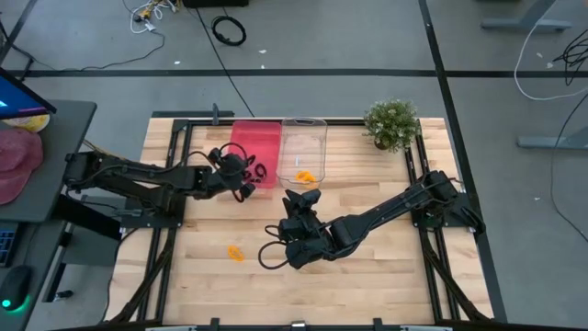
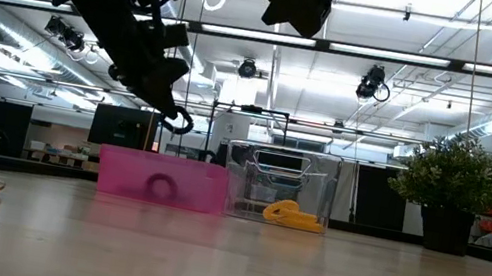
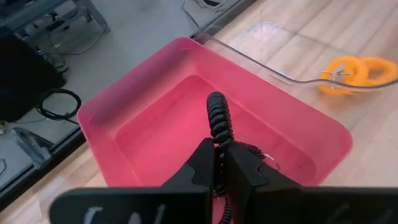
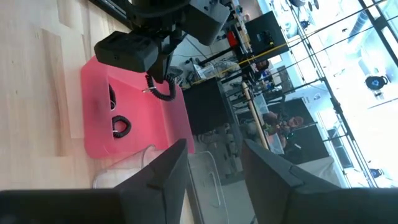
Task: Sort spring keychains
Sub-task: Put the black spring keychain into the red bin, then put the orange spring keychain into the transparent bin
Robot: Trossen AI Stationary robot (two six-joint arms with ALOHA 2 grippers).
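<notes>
Left gripper (image 3: 219, 168) is pinched shut on a black spring keychain (image 3: 217, 118) – a tight ribbed coil – hanging over the glossy pink bin (image 1: 256, 142), where another black coil (image 4: 120, 126) lies. Clear bin (image 1: 304, 147) holds orange keychains (image 1: 304, 176); one orange keychain (image 1: 236, 251) sits on the wooden table (image 1: 386, 267). Right gripper (image 4: 214, 171) hovers, fingers spread – empty.

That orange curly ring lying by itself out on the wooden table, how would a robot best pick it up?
A judgement: the lone orange spring keychain lies flat on the bare table, so coming straight down from above looks best, jaws closing across one side of the coil's rim, which stands slightly proud of the wood. The right gripper is nearest, open; the left gripper holds a black keychain over the pink bin.
</notes>
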